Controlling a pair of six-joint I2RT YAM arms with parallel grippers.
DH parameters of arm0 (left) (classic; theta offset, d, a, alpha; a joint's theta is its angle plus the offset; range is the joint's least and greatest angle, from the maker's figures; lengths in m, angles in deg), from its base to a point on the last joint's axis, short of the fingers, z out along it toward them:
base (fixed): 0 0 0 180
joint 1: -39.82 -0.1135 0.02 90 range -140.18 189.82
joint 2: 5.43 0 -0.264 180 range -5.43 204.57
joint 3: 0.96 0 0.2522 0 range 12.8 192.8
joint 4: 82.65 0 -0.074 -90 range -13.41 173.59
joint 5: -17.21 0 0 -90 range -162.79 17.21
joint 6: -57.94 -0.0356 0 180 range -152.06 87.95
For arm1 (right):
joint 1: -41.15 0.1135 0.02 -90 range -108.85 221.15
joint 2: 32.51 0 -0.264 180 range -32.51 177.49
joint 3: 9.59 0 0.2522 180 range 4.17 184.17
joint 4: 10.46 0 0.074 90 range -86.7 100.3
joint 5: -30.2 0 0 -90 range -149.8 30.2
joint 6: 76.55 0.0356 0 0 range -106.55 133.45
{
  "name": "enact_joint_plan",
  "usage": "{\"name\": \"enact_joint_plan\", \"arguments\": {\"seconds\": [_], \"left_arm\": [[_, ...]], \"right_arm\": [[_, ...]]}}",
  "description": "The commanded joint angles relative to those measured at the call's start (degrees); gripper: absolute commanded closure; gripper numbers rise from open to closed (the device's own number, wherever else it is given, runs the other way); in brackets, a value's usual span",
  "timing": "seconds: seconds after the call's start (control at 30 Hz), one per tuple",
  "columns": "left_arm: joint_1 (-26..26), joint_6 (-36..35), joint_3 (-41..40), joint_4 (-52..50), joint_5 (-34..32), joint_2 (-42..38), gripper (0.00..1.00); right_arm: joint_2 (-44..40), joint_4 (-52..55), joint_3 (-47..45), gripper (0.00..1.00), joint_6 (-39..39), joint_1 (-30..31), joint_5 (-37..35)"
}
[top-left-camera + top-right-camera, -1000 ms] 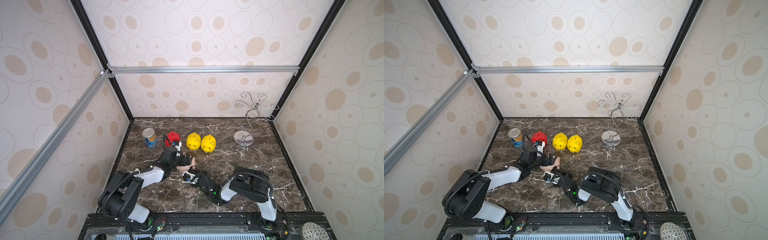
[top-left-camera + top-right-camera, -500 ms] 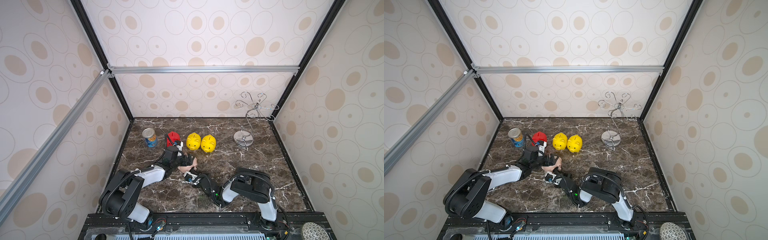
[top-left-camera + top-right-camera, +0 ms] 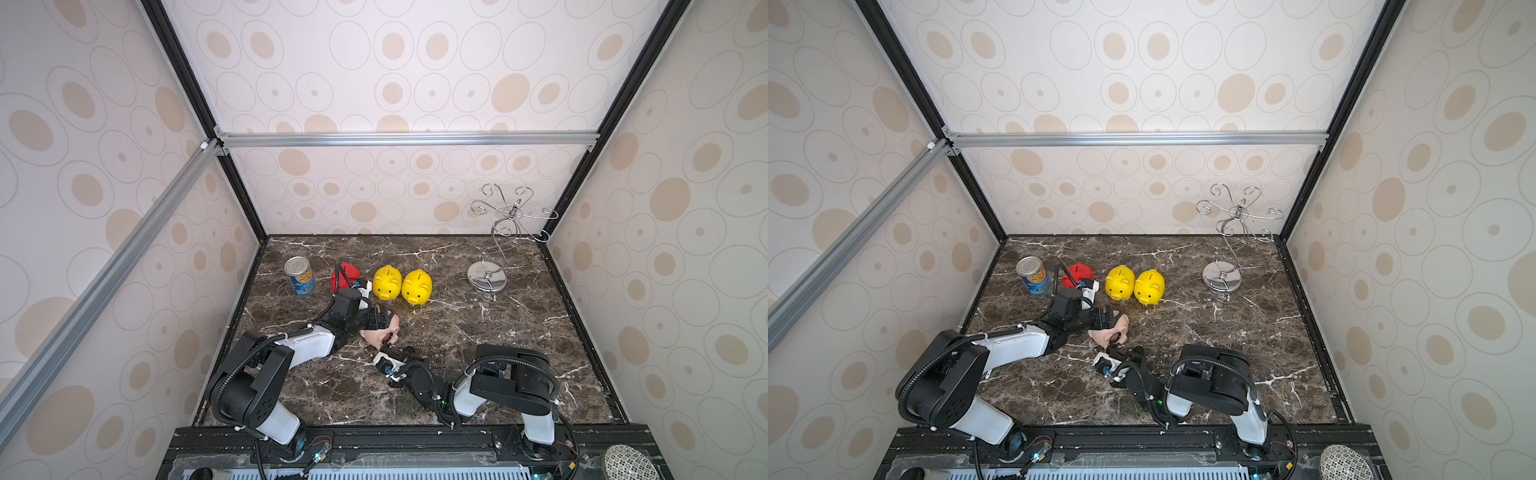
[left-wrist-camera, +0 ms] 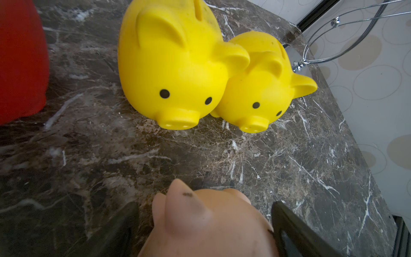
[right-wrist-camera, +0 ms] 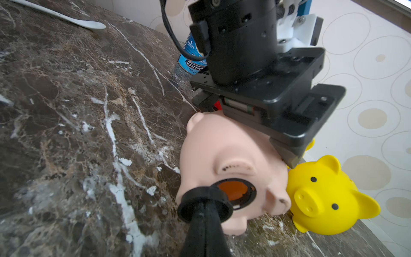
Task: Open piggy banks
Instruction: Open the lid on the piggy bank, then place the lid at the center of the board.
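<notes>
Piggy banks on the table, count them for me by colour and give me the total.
Red piggy bank: 1
Yellow piggy banks: 2
Pale pink piggy bank: 1
Total: 4

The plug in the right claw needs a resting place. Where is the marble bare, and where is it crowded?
Bare: the wide stretch of table between the chrome stand and the right arm; also the strip behind the yellow piggy banks. Crowded: the near left, where the left claw grips the pink piggy bank and the right claw holds the black plug.
</notes>
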Motion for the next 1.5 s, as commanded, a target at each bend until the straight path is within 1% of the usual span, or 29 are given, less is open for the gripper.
{"name": "enact_joint_plan", "arguments": {"seconds": [0.0,0.07,0.13,0.17,0.2,0.3,0.33,0.37,0.43,0.5,0.53,0.6,0.63,0.73,0.8,0.9,0.97,1.0,1.1,1.23,1.27,1.3,1.33,1.43,1.47], "left_arm": [[-0.11,-2.44,0.23,-6.09,-1.81,2.1,0.08],[-0.13,-2.21,0.1,-6.12,-1.74,1.81,0.08],[-0.12,-1.56,-0.18,-5.75,-1.37,1.08,0.08],[-0.11,-0.99,-0.35,-5.62,-1.44,0.59,0.08],[-0.12,-0.65,-0.61,-5.49,-1.44,-0.01,0.08],[-0.16,-0.01,-1.26,-5.82,-1.59,-2.06,0.08],[-0.12,0.25,-1.47,-6.04,-1.6,-2.69,0.07],[-0.11,0.57,-1.83,-6.06,-1.7,-3.68,0.07],[-0.09,1.3,-2.92,-5.83,-2.26,-5.73,0.07],[-0.05,2.14,-3.86,-6.19,-3.36,-7.92,0.07],[-0.02,2.6,-4.39,-6.06,-3.94,-9.1,0.07],[0.06,3.11,-5.65,-6.19,-5.54,-11.79,0.06],[-0.08,3.14,-5.95,-6.19,-5.65,-12.56,0.05],[0.02,2.75,-6.07,-6.85,-5.29,-13.66,0.05],[0.04,2.66,-5.96,-7.23,-5.36,-13.82,0.05],[0.06,2.83,-5.74,-7.24,-5.65,-14.34,0.05],[0.06,2.92,-5.93,-7.24,-5.38,-15.24,0.05],[0.07,2.96,-6.09,-7.41,-5.42,-15.88,0.04],[0.02,3.0,-6.69,-7.61,-5.66,-17.78,0.04],[0.06,3.01,-7.27,-8.51,-6.71,-19.3,0.03],[0.07,3.44,-7.54,-8.64,-7.58,-19.67,0.03],[-0.03,4.22,-7.78,-9.06,-8.97,-20.26,0.03],[-0.07,5.0,-8.15,-9.58,-10.42,-21.18,0.03],[-0.15,7.78,-8.64,-12.23,-16.37,-24.5,0.0],[-0.11,8.7,-8.62,-13.46,-18.57,-25.58,0.0]], "right_arm": [[-3.25,-2.5,-2.63,1.0,3.11,0.25,-2.9],[-5.35,-2.08,-4.01,1.0,4.26,0.01,-4.5],[-8.39,2.65,-4.83,1.0,5.94,-0.19,-7.42],[-11.05,7.49,-4.97,1.0,8.17,-0.53,-8.75],[-14.25,15.42,-4.9,1.0,11.85,-1.21,-9.1],[-24.12,39.68,-3.59,1.0,25.96,-4.54,-6.33],[-27.28,47.63,-2.8,1.0,30.28,-6.04,-3.91],[-29.79,56.99,-0.74,1.0,35.18,-8.37,0.6],[-32.33,71.99,3.17,1.0,42.78,-11.83,7.37],[-33.87,77.47,4.06,1.0,46.21,-14.17,14.08],[-34.25,81.34,4.89,1.0,47.58,-14.98,16.26],[-33.81,87.78,6.52,1.0,49.4,-17.56,24.04],[-33.7,90.5,7.33,1.0,50.28,-17.97,24.98],[-32.87,92.83,8.57,1.0,51.02,-19.23,31.05],[-31.25,93.62,9.83,1.0,51.19,-20.11,32.4],[-29.54,94.14,11.27,1.0,51.35,-20.74,32.3],[-28.43,94.4,11.93,0.96,51.4,-21.51,32.74],[-28.09,94.83,12.37,0.91,51.22,-21.77,32.45],[-28.53,95.29,13.14,0.82,51.11,-21.79,30.9],[-31.36,96.76,14.64,0.82,50.43,-21.76,29.84],[-32.05,97.87,15.37,0.8,50.06,-21.46,29.27],[-32.74,98.44,16.37,0.75,49.25,-20.86,28.94],[-33.21,98.27,17.07,0.67,48.28,-19.97,28.83],[-31.53,95.24,19.33,0.52,47.06,-17.32,30.08],[-30.32,94.51,20.42,0.49,46.81,-16.2,30.35]]}}
